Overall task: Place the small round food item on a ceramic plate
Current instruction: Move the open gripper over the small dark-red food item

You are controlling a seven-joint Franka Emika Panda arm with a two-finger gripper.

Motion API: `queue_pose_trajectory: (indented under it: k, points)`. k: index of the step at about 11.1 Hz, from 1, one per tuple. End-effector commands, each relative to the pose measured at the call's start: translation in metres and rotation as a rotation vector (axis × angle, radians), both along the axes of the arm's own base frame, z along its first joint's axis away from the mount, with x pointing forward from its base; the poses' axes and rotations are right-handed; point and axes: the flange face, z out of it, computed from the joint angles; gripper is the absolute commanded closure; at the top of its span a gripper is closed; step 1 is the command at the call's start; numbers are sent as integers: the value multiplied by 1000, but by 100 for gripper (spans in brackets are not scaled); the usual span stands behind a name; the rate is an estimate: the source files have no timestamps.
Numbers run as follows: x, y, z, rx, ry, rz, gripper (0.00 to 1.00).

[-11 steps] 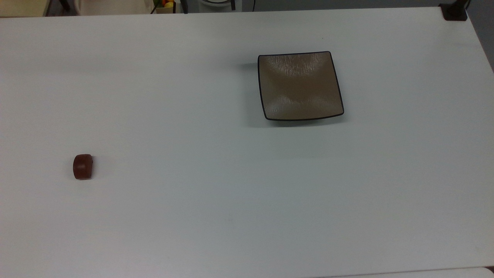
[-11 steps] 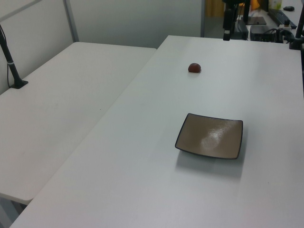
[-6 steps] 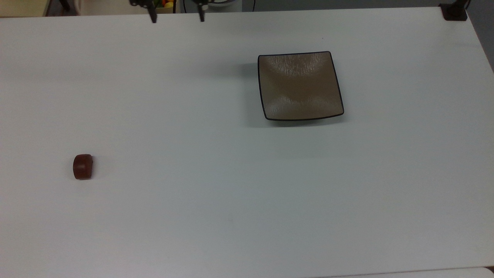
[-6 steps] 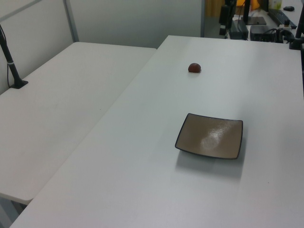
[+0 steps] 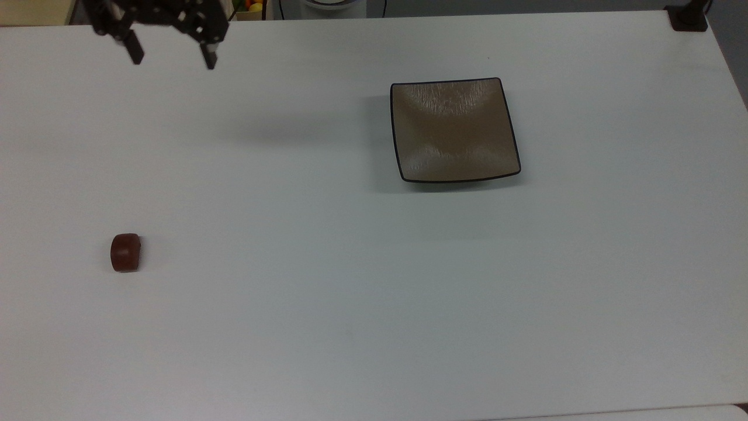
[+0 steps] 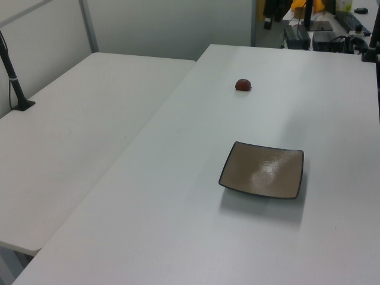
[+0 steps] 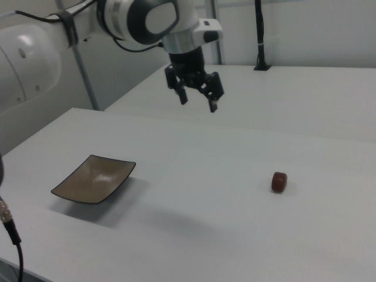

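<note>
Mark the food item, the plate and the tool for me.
small round food item (image 5: 125, 252), top view, middle of its top.
ceramic plate (image 5: 454, 130), top view, bare centre.
tool (image 7: 198, 100), right view, midway between its open fingertips.

A plain white surface (image 5: 327, 304) carries two things. The plate (image 5: 454, 131) lies flat toward the top view's upper right, square, taupe-brown with a thin dark rim. The food item (image 5: 125, 252), a small reddish-brown lump, rests well apart from it, toward the top view's lower left. A second white surface (image 6: 77, 124) adjoins on the left view's left.
</note>
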Motion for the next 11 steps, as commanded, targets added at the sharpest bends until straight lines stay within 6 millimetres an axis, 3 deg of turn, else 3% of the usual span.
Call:
queue_pose_trajectory:
  k: [1,3,6,11]
  points:
    - [33,-41,-14,-13,-51,-19,0]
    - [53,-66,-34,-33,-103,-30,1]
    - [64,-109,-71,-43,-106,-6,3]
    - [89,-135,-143,-74,-119,65,0]
